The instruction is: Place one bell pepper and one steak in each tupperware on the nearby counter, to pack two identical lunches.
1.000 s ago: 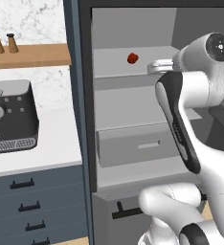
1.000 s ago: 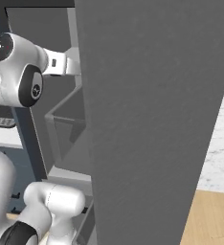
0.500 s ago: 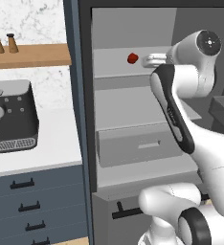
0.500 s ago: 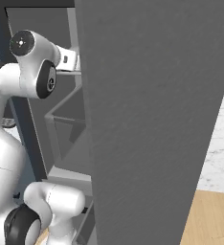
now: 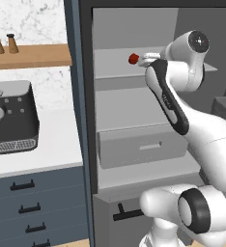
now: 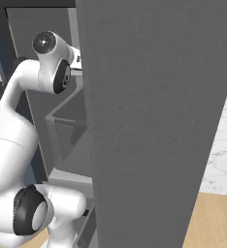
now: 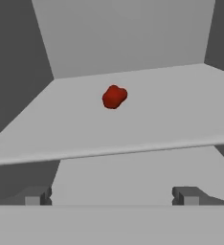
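Note:
A small glossy red bell pepper lies on the upper grey shelf of the open fridge. In the hand view the bell pepper sits mid-shelf, ahead of and above my fingertips. My gripper is open with nothing between its fingers, still short of the shelf's front edge. From the left base camera, my gripper is just right of the pepper. The white counter is at the left. The steak and the tupperware are out of view.
The grey fridge door stands open on the right. A closed grey drawer sits below the shelves. A black coffee machine stands on the counter, under a wooden shelf with shakers.
My arm has swung left and forward, bringing the open gripper closer to the pepper on the shelf. The pepper and the base have not moved.

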Motion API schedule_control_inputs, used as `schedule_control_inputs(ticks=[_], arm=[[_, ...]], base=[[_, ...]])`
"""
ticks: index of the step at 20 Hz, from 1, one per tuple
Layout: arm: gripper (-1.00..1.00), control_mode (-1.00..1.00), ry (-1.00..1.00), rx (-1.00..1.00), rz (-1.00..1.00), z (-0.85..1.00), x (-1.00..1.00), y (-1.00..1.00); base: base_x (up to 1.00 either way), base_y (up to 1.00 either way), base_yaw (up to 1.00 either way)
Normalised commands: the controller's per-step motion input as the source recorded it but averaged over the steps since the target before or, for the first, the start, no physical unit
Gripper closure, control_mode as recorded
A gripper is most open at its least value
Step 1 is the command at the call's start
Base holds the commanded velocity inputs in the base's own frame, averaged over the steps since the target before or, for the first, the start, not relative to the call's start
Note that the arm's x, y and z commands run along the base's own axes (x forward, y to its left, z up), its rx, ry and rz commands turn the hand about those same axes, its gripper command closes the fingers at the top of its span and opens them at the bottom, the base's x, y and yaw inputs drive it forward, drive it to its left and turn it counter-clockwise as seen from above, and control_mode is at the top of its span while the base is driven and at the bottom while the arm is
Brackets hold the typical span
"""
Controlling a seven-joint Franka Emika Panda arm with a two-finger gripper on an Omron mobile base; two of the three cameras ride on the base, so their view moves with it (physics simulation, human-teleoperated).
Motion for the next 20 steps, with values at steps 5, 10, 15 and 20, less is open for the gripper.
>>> schedule_control_inputs(ticks=[5,10,15,20], arm=[[-1.0,-1.0,0.0,0.03,0.0,0.0,0.65,0.0],[-1.0,-1.0,0.0,0.02,0.0,-0.08,0.52,0.0],[-1.0,-1.0,0.0,0.0,0.0,-0.18,0.45,0.0],[-1.0,-1.0,0.0,0.0,0.0,-0.14,0.42,0.0]], base=[[0.0,0.0,0.0],[0.0,0.0,0.0],[0.0,0.0,0.0],[0.0,0.0,0.0]])
